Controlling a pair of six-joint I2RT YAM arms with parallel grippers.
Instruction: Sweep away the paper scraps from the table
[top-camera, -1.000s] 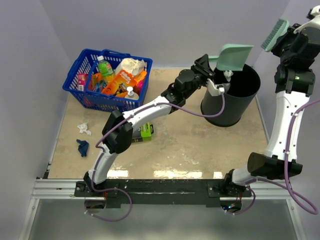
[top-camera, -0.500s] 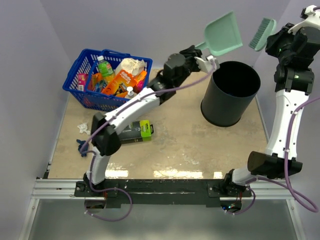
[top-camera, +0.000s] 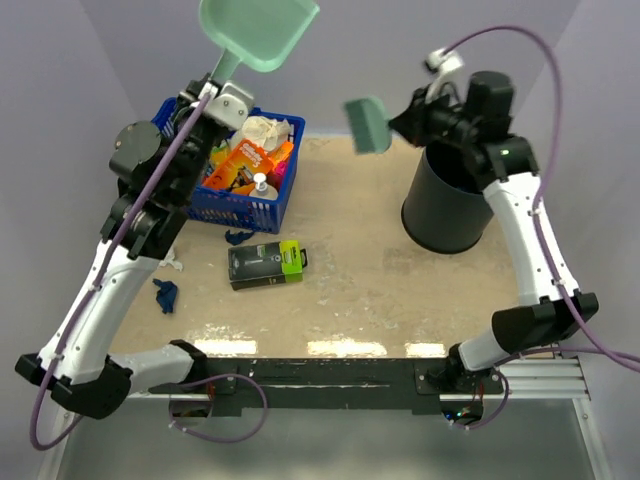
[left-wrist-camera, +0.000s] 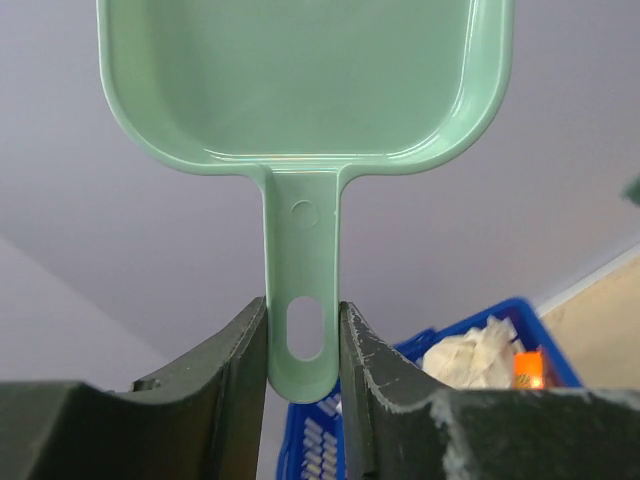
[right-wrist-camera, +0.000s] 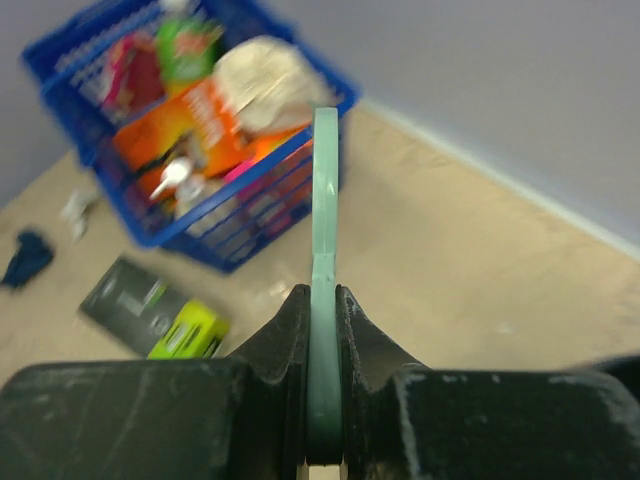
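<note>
- Nearest paper is a blue scrap (top-camera: 165, 295) on the table (top-camera: 420, 290) at 8 o'clock, well apart from both tools.
- A whitish scrap (top-camera: 170, 262) sits just beyond it at 9 o'clock, half hidden behind the left arm from above.
- The box (top-camera: 265, 263) lies flat, left of centre. A second blue scrap (top-camera: 238, 237) is just past it, near the basket's front wall.
- The basket (top-camera: 240, 200) is at 11 o'clock, packed with groceries. The bin (top-camera: 440, 225) stands upright at 2 o'clock.
- Left gripper (top-camera: 218, 88): a second ago it held the dustpan (top-camera: 260, 35) tipped over the bin. It has now swung across to 11 o'clock, with the pan raised high over the basket.
- Its jaws pinch the pan's handle from both sides, and the pan looks empty in the wrist view.
- Right gripper (top-camera: 405, 118): it was parked high at the far right. It now reaches in over the far edge at 1 o'clock, with the brush (top-camera: 368, 125) sticking out to the left.
- Its jaws are pressed onto the brush handle.
- My read is that the dump into the bin is finished and both tools are heading back for the rest.
- At least three scraps are still on the table, all on the left side, so the job isn't done.
- Next the pan probably has to come down flat by the 8–9 o'clock pair, with the brush on their far side.
- The third scrap is hemmed in by the box and basket, so it will be awkward to sweep.
</note>
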